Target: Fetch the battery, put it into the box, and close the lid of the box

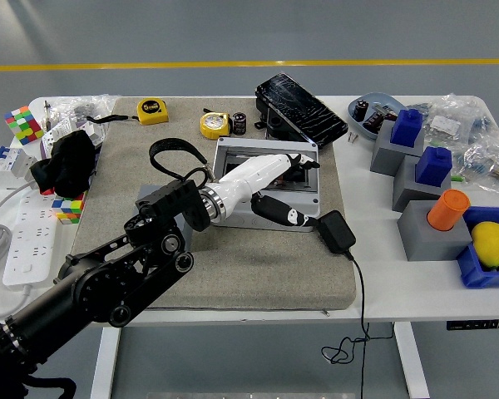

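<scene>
The grey plastic box [237, 151] sits on the grey mat [258, 270] at the middle of the table, and its lid lies flat on top of it. My left hand [304, 189], white with black fingers [303, 161], lies across the lid. The fingers are spread over the lid's right side and the thumb [279, 214] hangs over the front wall, holding nothing. The inside of the box is only partly hidden. A small black cylinder [239, 123] stands behind the box. The right arm is out of view.
A black power adapter [333, 231] with its cord lies just right of the box. A cracked black tablet [300, 100] and two yellow tape measures [215, 125] lie behind. Grey blocks with blue pieces [408, 130], an orange cylinder [447, 209] and a lemon [491, 243] stand at the right.
</scene>
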